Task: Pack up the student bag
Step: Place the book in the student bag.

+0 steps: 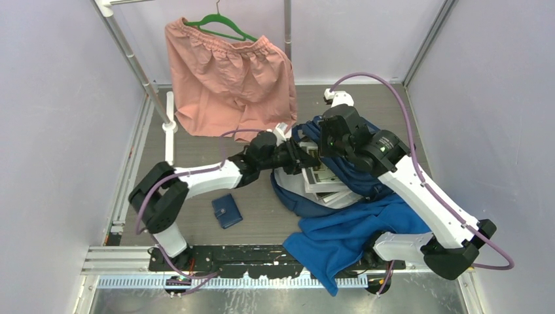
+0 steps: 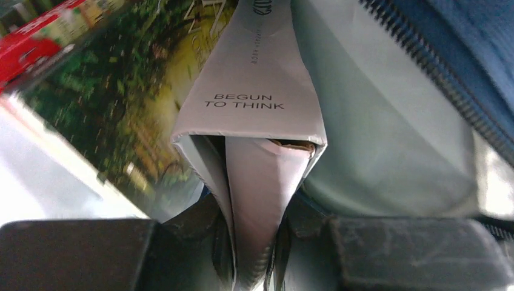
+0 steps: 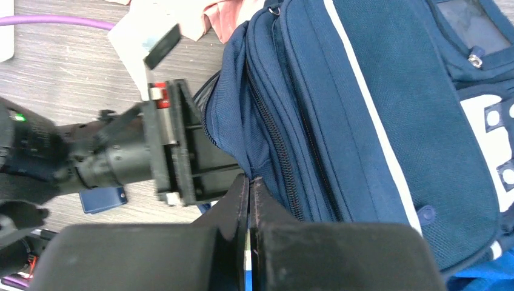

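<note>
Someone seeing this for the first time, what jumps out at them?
The pink shorts on a green hanger at the back stand out first. Mid-table, the left gripper holds a white booklet at the mouth of the navy student bag, whose edge the right gripper pinches; a bright blue cloth spills in front.

"begun to think" in dark capitals on folded white booklet [image 2: 248,130], smaller print higher up too blurred to read
</note>
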### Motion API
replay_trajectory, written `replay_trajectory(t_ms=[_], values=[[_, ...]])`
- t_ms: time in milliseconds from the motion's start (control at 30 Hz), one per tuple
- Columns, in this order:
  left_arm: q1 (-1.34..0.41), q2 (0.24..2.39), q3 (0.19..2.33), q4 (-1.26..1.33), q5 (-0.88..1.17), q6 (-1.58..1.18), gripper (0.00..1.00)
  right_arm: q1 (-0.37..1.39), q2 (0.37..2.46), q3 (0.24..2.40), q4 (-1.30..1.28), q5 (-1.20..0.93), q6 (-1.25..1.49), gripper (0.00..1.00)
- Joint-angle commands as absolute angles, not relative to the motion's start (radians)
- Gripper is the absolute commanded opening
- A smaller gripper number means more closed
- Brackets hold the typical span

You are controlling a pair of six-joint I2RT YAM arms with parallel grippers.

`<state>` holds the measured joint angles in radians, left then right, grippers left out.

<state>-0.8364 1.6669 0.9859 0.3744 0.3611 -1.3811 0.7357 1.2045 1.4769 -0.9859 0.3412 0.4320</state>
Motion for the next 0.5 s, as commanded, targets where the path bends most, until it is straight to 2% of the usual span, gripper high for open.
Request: replay_trajectory(t_ms=[0,67,267,467], values=[[-0.888,1.788,1.110,0.502,0.286,-1.382,0.23,0.741,1.182,1.452,-0.768,0.343,0.475,0.01],[-0.900,1.844,1.146,0.504,0.311,-1.389,0.30,0.740,1.188,1.438,-0.766,0.361,0.484,0.01],[-0.906,1.802,1.082,0.451,0.285,-1.363,0.69,0.734,1.165,1.385,-0.734,0.381,0.493,0.01],[-0.905,1.706,1.050,0.240,0.240,-1.256,0.82,0.728,1.173,1.372,-0.722,0.373,0.507,0.01]])
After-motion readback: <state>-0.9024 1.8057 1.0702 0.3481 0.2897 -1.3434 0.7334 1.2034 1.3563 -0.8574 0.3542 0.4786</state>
